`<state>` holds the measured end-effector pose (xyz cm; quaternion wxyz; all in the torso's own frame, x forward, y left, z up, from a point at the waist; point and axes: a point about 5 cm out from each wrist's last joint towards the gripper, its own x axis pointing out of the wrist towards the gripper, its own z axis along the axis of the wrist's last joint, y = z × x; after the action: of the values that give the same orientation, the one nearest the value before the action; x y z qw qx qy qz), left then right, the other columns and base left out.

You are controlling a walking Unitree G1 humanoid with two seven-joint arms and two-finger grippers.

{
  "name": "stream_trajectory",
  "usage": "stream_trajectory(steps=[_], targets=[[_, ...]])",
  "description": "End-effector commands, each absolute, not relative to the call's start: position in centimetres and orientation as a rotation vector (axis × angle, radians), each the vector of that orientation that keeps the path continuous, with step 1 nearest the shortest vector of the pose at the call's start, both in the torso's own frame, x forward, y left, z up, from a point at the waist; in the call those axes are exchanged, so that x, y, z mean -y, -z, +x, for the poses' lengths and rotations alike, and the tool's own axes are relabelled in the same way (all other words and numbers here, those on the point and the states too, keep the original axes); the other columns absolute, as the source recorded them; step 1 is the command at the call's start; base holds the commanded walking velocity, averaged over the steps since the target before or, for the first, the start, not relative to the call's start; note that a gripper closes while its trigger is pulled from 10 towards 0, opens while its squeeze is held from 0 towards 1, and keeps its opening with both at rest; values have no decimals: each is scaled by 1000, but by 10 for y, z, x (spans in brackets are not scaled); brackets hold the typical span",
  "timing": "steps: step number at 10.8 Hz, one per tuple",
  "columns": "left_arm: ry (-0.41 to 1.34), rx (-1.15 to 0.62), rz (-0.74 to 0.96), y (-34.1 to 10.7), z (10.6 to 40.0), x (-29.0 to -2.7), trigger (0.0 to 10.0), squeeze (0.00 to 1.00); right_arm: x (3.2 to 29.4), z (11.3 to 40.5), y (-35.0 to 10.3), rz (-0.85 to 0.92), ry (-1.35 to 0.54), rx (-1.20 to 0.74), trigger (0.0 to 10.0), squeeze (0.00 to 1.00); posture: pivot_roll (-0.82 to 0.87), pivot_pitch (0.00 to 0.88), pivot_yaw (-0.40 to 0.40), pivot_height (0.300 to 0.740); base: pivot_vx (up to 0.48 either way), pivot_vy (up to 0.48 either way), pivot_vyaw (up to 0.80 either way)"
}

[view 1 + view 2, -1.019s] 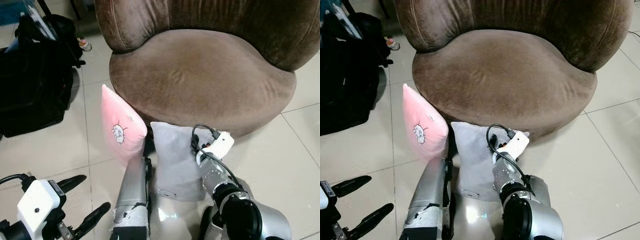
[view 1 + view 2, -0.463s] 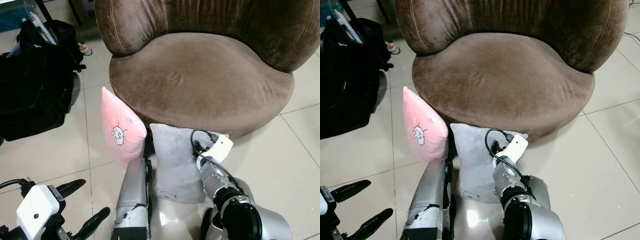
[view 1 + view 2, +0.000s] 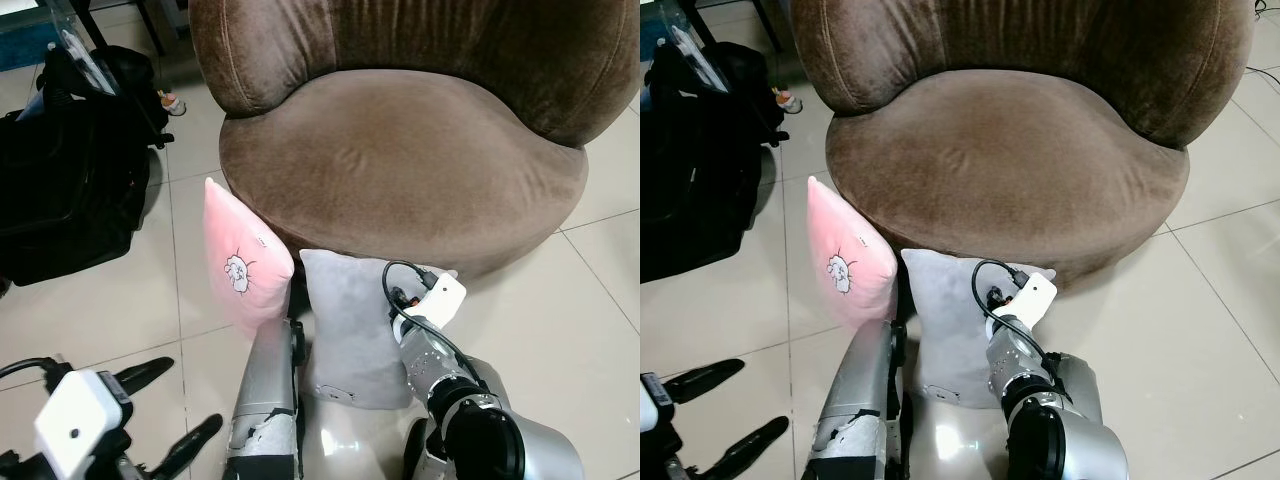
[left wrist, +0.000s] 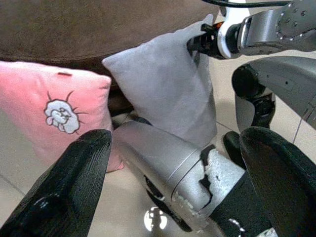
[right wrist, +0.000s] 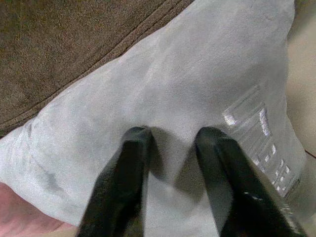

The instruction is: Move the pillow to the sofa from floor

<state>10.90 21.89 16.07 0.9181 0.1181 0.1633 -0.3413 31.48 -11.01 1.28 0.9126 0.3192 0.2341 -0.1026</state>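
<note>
A grey pillow (image 3: 345, 310) stands on the tiled floor, leaning against the front of the brown round sofa (image 3: 400, 160). A pink pillow (image 3: 243, 265) with a small cartoon print stands just to its left, also against the sofa. My right arm reaches down to the grey pillow's right upper edge. In the right wrist view my right gripper (image 5: 173, 136) presses into the grey pillow (image 5: 197, 89), with its fingers apart and no fabric pinched between them. My left gripper (image 3: 190, 395) hangs open low on the left, apart from both pillows.
A black bag (image 3: 60, 170) lies on the floor at the left, with a small bottle (image 3: 170, 100) beside it. My silver leg (image 3: 265, 390) stands right in front of the pillows. Bare tiles stretch to the right of the sofa.
The view has shifted slightly. My left gripper sits a little lower in the picture. My right gripper stays on the grey pillow, which has not visibly moved.
</note>
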Motion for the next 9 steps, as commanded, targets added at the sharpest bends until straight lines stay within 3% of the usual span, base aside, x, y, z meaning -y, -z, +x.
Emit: stream_trajectory(steps=[1, 6, 8, 9], targets=[[701, -352, 251, -157, 108, -220, 10000, 0, 110, 308, -6, 693, 220, -504, 0, 0, 596, 172, 70, 534, 0, 0, 0], [658, -289, 190, -134, 124, -213, 10000, 0, 145, 332, -39, 767, 162, -231, 0, 0, 408, 86, 8, 534, 0, 0, 0], [601, -254, 182, -120, 140, -204, 10000, 0, 146, 341, -51, 623, 78, -215, 0, 0, 337, 68, -15, 534, 0, 0, 0], [387, -231, 245, -109, 165, -214, 10000, 0, 141, 343, -53, 531, 10, -241, 10000, 0, 288, 41, -31, 534, 0, 0, 0]])
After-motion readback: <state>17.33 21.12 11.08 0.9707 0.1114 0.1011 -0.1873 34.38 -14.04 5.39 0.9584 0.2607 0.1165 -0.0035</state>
